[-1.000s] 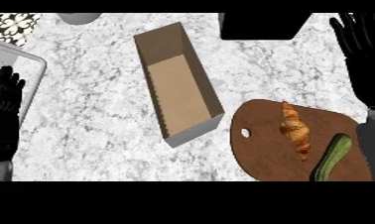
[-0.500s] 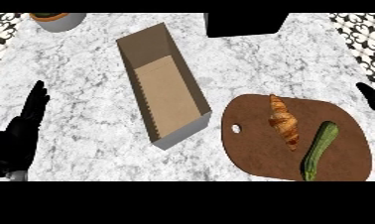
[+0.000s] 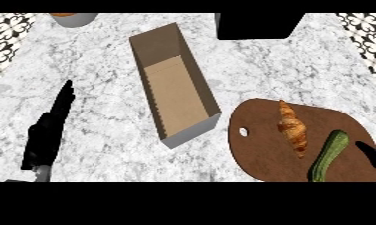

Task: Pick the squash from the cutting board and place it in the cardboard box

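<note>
The squash (image 3: 328,155), long and green, lies on the right part of the brown cutting board (image 3: 253,157) at the lower right. An open, empty cardboard box (image 3: 174,87) stands left of the board, in the middle of the counter. Only a black tip of my right hand (image 3: 366,150) shows at the right edge, just right of the squash and apart from it. My left hand (image 3: 47,132) stands edge-on at the lower left, fingers straight and pointing away, far from the box and holding nothing.
A croissant (image 3: 292,128) lies on the board just left of the squash. A black block (image 3: 257,26) sits at the counter's far edge, and a grey bowl (image 3: 73,18) at the far left. Patterned tiles (image 3: 15,32) show at the corners.
My right hand has come down from the upper right to the board's right side beside the squash. The left hand moved inward and turned edge-on. The view shifted, but box and board sit at about the same height.
</note>
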Robot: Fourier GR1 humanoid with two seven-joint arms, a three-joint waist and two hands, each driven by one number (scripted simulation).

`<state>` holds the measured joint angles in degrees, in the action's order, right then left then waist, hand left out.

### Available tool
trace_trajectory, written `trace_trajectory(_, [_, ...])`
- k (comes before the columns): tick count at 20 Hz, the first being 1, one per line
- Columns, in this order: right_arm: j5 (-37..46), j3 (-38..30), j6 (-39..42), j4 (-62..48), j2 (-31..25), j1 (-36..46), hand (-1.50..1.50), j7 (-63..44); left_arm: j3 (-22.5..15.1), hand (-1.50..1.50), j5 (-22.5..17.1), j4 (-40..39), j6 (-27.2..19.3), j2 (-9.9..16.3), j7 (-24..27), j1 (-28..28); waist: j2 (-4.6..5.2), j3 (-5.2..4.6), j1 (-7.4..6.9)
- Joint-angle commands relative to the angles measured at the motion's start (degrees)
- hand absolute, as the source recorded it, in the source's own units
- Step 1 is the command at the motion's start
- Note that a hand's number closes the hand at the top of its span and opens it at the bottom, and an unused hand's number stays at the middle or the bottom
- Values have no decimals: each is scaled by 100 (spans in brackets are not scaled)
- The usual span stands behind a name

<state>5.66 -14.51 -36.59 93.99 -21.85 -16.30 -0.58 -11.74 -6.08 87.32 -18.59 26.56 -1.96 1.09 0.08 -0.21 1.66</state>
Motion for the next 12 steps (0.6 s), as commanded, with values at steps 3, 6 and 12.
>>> trace_trajectory(3, [661, 507, 1107, 651, -1064, -1192, -150, -1601, -4, 0, 24, -175, 36, -95, 118, -4, 22, -28, -86])
trace_trajectory(6, [752, 906, 1807, 1032, -1421, -1472, -150, -2414, -69, 0, 60, 71, 103, 0, -199, -174, 27, -18, -163])
trace_trajectory(12, [721, 1434, 2702, 2242, -1807, -1250, -150, -4509, 13, 0, 17, -50, 275, -18, 63, -12, 12, 1, -238])
